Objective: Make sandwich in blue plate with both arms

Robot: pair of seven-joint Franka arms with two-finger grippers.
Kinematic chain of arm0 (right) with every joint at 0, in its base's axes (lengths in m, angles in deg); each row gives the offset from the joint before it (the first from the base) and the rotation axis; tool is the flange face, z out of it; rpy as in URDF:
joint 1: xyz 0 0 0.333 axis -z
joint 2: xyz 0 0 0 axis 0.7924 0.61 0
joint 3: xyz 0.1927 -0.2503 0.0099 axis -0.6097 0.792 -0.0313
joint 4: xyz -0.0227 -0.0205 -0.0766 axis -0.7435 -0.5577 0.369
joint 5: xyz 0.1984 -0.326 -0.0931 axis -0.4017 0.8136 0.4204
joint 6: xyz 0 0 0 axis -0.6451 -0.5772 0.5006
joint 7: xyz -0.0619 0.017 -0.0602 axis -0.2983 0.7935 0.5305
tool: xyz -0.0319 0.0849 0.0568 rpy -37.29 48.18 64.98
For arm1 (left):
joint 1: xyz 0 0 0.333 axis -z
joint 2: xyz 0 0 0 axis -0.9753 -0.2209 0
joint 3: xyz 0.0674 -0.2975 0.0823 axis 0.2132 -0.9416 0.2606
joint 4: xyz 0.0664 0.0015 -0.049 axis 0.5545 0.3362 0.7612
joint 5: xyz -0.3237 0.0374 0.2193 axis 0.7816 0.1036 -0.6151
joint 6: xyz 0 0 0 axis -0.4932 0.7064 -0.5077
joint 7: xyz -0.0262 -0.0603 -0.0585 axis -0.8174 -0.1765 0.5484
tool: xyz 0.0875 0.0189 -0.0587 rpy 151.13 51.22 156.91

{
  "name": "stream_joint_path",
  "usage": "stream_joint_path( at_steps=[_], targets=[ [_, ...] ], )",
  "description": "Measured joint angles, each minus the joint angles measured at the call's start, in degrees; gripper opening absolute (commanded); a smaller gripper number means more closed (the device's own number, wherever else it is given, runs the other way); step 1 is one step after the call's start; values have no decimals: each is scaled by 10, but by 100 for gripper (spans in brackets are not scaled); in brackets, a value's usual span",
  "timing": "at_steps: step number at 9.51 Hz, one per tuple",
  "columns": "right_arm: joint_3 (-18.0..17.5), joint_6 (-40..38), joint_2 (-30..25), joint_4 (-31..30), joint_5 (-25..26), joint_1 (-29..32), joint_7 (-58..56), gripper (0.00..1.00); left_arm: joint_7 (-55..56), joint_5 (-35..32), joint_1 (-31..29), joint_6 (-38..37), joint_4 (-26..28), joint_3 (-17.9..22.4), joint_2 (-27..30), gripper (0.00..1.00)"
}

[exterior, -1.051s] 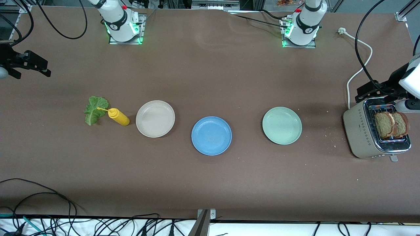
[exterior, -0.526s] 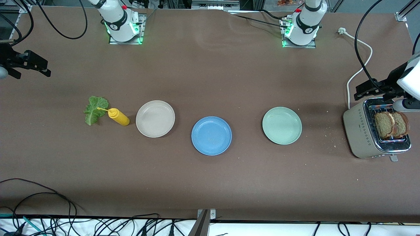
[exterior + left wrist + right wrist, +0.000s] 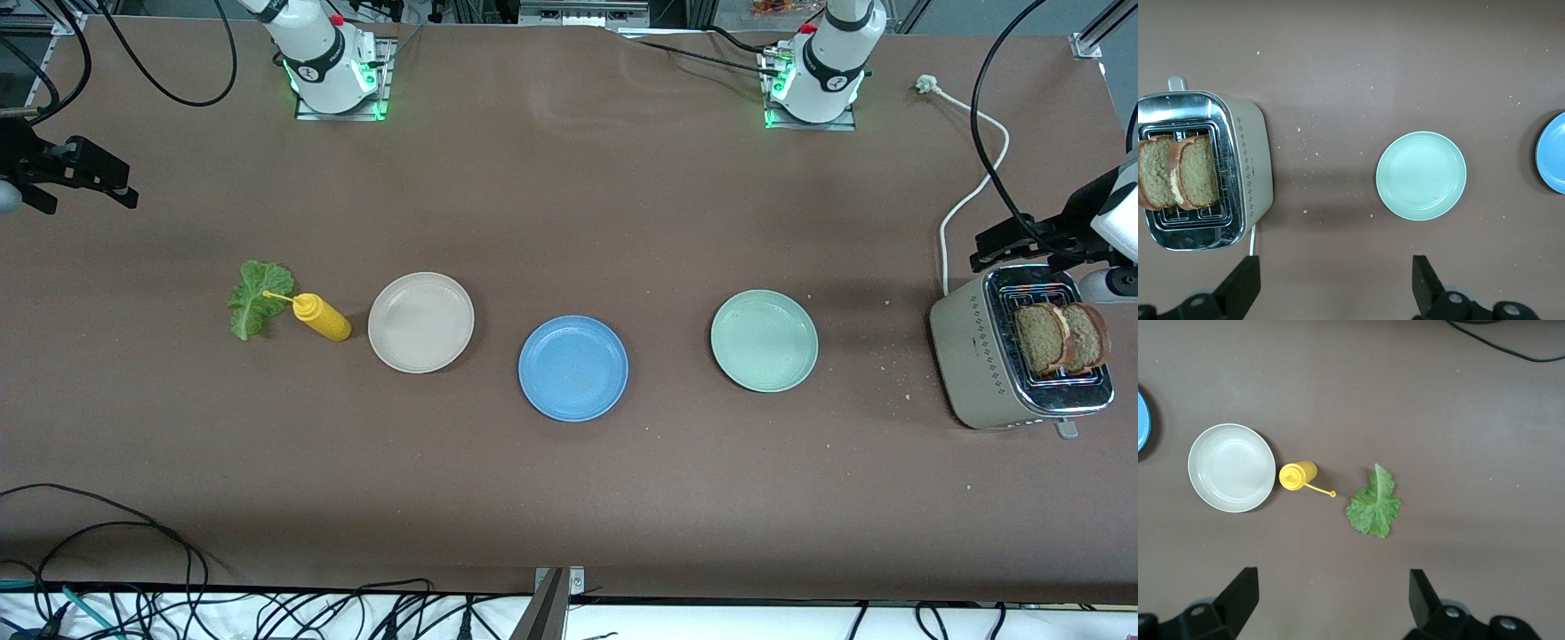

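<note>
So far nothing of the sandwich is built: the blue plate (image 3: 573,368) lies bare on the surface (image 3: 569,498), between the beige plate (image 3: 420,322) and the mint-green plate (image 3: 764,340).

My left gripper (image 3: 1331,290) hangs high with its fingers spread wide and nothing between them, over the surface just beside the toaster (image 3: 1251,160). Both bread slices (image 3: 1178,172) stand upright together in the toaster's slots, close to this gripper and untouched. The mint-green plate sits below it toward the middle of the surface, and the blue plate only shows past that, well apart from me.

My right gripper (image 3: 1328,607) is also spread wide and empty, up over the right arm's end of the surface. The lettuce leaf (image 3: 1374,504) lies flat below it, with the yellow squeeze bottle (image 3: 1298,475) standing upright just beside the leaf, and the beige plate next along.

I judge every step is left: a slice onto the blue plate, then the leaf, then the second slice.
</note>
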Motion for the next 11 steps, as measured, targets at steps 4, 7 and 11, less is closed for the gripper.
stream_joint_path(
  at_steps=[4,7,11],
  targets=[
    [0,0,0,0,0,0,0,100,0,0,-1,-2,0,0,0,100],
    [0,0,0,0,0,0,0,100,0,0,-4,-3,0,3,0,100],
    [0,0,0,0,0,0,0,100,0,0,-10,-8,0,5,2,100]
  ],
)
